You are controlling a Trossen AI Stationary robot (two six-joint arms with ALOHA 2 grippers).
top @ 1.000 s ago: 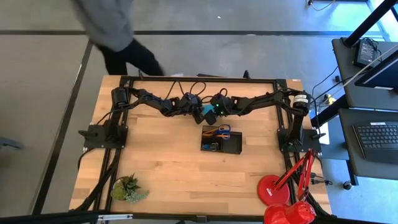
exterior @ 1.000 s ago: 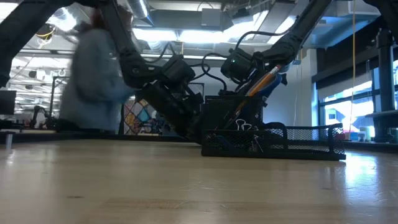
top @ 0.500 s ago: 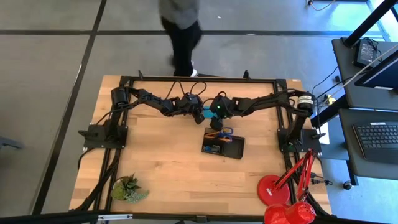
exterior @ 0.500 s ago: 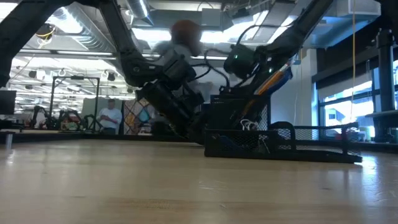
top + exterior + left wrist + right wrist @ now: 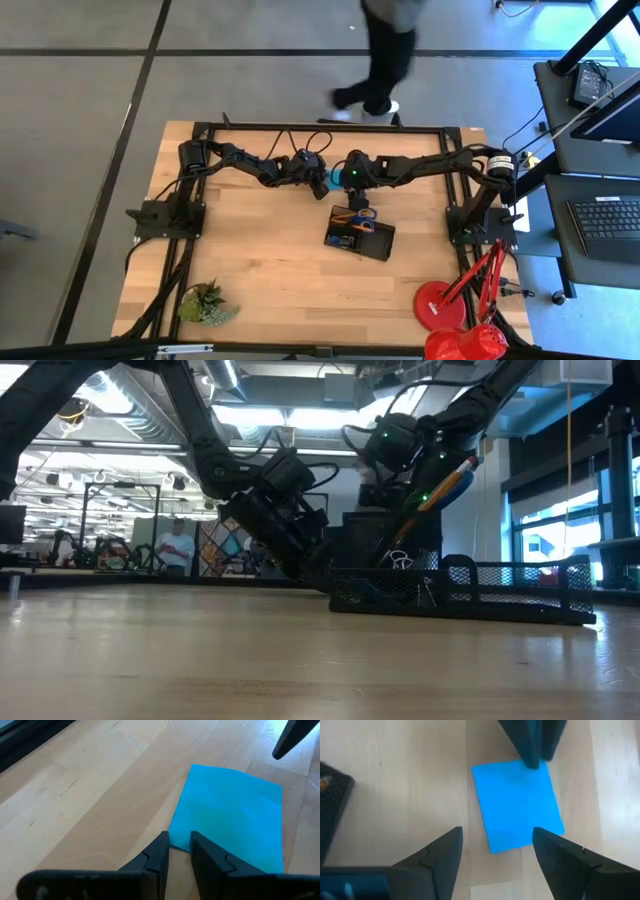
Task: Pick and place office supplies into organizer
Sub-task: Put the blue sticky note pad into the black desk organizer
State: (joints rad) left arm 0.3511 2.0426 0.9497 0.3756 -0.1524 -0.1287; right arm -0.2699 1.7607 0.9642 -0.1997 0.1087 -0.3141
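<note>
The square blue note pad lies flat on the wood between my two grippers, near the table's far edge. My left gripper is slightly open, with its tips at one edge of the pad. My right gripper is open and hovers above the pad, one finger on either side and clear of it. The black mesh organizer stands askew just nearer, holding blue-handled scissors, binder clips and an orange pencil that leans out of its tall cup. My left gripper meets the note pad's edge near a corner with its slightly parted fingertips, slanting down from the table's left. The pad stays flat on the table. Whether the tips press on it or only rest against it, I cannot tell.
A red desk lamp stands at the near right corner and a small green plant at the near left. A person walks beyond the far edge. Bare wood lies left of and nearer than the organizer.
The organizer has slid a little toward the near edge and turned, its right end swinging nearer. My right gripper has risen and shifted slightly right above the pad. A person behind the table has walked from left to right.
</note>
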